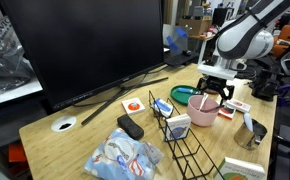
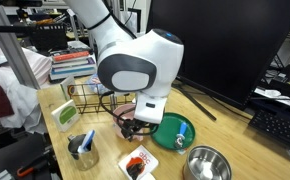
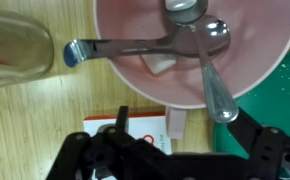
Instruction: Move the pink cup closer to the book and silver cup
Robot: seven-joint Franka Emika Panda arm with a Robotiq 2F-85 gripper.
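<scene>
Pink cup (image 1: 203,112) partly hidden under gripper (image 1: 215,96), jaws spread wide, holding nothing, fingertips blurred

Big black monitor (image 1: 85,45) along the bench (image 1: 75,140) back edge. Black remote (image 1: 130,127) and crumpled plastic bag (image 1: 123,155) sit toward the front edge. Black wire rack (image 1: 190,148) stands mid-bench. In an exterior view, teal dish (image 2: 175,130), metal bowl (image 2: 207,163) and white-red card (image 2: 136,162) lie near the bench's near edge.
</scene>
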